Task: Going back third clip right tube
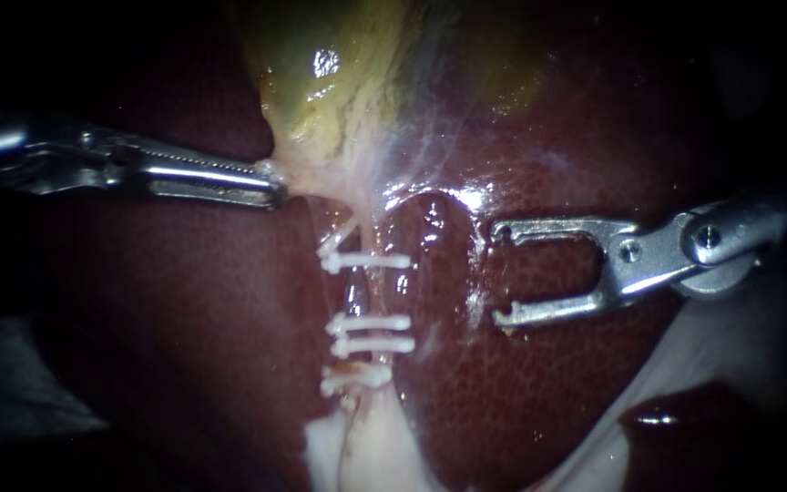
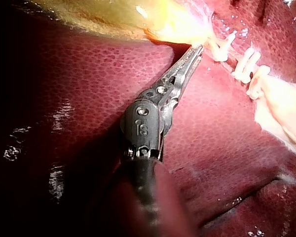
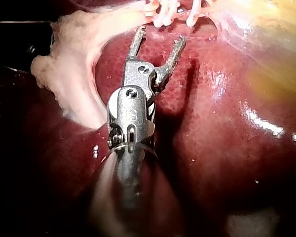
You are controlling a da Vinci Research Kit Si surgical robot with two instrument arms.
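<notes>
Right instrument point(image 1: 500, 273) first: its hand is spread wide, two jaws well apart with nothing between them. The shaft comes in from 3 o'clock and the tips point to 9 o'clock. It hangs over bare liver point(image 1: 521, 392), touching no clip.

At 9 o'clock from that open hand, near but clear of the tips, sits a ladder of white clips point(image 1: 368, 322) across a tube point(image 1: 357, 293). One clip is higher and three are bunched lower. I cannot tell whether this is the task's right tube, or which clip is the third.

Left instrument point(image 1: 275, 189) now: it reaches in from 9 o'clock, almost level. Its hand is narrow and clamped on pale tissue point(image 1: 321, 178) at the foot of the gallbladder point(image 1: 339, 73), which fills 12 o'clock.

The right wrist view looks down the back of the right instrument point(image 3: 159, 37). The gap between its jaws shows plainly, with the clips point(image 3: 163, 12) just ahead of the tips. A pale lump point(image 3: 74, 74) lies beside it, which the endoscope barely shows.

The left wrist view follows the left instrument point(image 2: 197, 49) to its tip, where both jaws pinch the pale tissue point(image 2: 202, 37) under the yellow gallbladder point(image 2: 113, 15). The clips point(image 2: 246, 64) stand beside the tip, over the liver point(image 2: 89, 74). The right instrument is out of that view.
</notes>
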